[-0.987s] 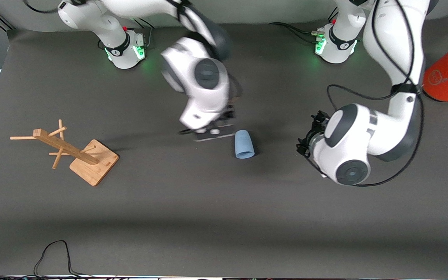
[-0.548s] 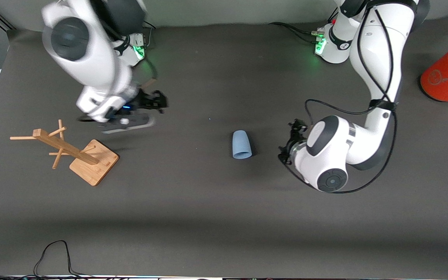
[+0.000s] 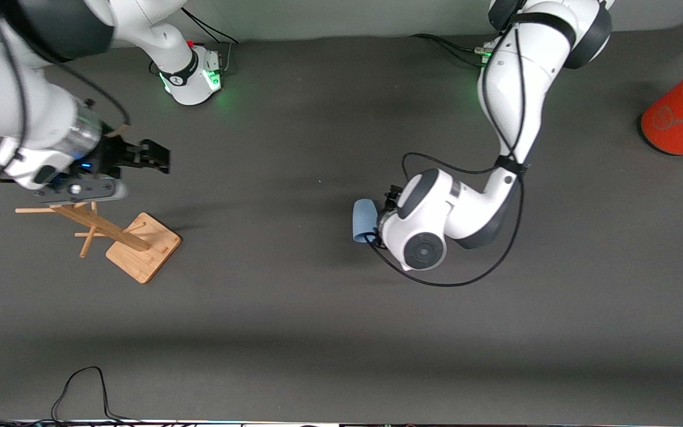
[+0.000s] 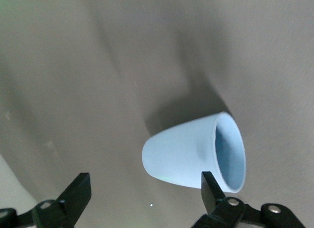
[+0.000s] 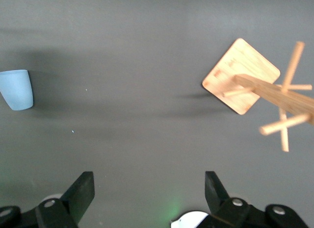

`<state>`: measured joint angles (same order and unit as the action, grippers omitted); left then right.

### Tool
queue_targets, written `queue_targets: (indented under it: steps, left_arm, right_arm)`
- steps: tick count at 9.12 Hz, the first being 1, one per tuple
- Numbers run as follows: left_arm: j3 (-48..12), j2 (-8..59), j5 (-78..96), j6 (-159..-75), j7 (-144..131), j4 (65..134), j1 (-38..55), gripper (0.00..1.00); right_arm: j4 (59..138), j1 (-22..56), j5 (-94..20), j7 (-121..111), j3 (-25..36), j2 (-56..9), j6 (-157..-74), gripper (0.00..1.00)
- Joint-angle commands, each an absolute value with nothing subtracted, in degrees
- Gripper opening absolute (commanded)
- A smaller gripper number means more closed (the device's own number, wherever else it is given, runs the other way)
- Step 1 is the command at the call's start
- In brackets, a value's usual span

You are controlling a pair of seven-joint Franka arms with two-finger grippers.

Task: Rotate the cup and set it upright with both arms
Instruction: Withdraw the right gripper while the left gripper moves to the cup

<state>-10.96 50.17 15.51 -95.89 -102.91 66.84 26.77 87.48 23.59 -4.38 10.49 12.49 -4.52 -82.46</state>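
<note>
Left gripper [image 4: 142, 201] low over the middle of the table, its 2 black fingers [image 4: 76, 196] spread wide and holding nothing; in the left wrist view one fingertip sits just beside the cup's rim, and contact cannot be told. The cup [image 3: 363, 220], a small light-blue handleless tumbler, lies on its side on the dark mat, open mouth toward the front camera, narrower base away from it; in the front view the left arm's wrist covers part of it. Right gripper [image 3: 155, 155] is up over the right arm's end of the table, jaws likewise spread and empty, hanging above the wooden peg rack [image 3: 113, 234] with nothing between its fingers [image 5: 81, 191]. That rack stands on a square wooden base, its slanted stem carrying several thin pegs. From the right wrist view the cup [image 5: 17, 89] shows well apart from the rack [image 5: 255, 86], bare mat between them. An orange can [image 3: 682, 115] with a grey top stands at the left arm's end of the table, well apart from the cup. A black cable [image 3: 80, 385] loops along the mat's near edge.
</note>
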Motion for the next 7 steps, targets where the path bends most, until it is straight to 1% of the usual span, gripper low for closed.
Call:
queue_targets:
  steps: [1, 2, 3, 5, 7]
  left_arm:
    - [-9.9, 51.7, 15.9, -97.6, -104.2, 64.1, 27.5, 1.00]
    - [-9.8, 51.7, 15.8, -98.2, -104.2, 62.9, 27.2, 1.00]
    - [-9.6, 51.8, 15.8, -99.2, -104.2, 62.1, 27.2, 1.00]
    - [-9.5, 53.0, 15.5, -100.6, -105.0, 62.4, 27.5, 1.00]
    - [-9.4, 54.8, 15.0, -101.6, -105.2, 62.4, 27.9, 1.00]
  right_arm:
    - [93.7, 8.2, -3.6, 9.8, -0.6, 0.7, -82.8, 1.00]
    - [96.2, 5.3, -3.5, 9.8, -2.7, 2.8, -83.0, 1.00]
    - [98.6, 5.1, -3.5, 7.2, -1.9, 4.4, -84.3, 1.00]
    - [99.1, 5.4, -3.5, 6.5, -1.4, 5.4, -84.3, 1.00]
    - [99.5, 5.4, -3.5, 6.0, 1.8, 6.4, -84.2, 1.00]
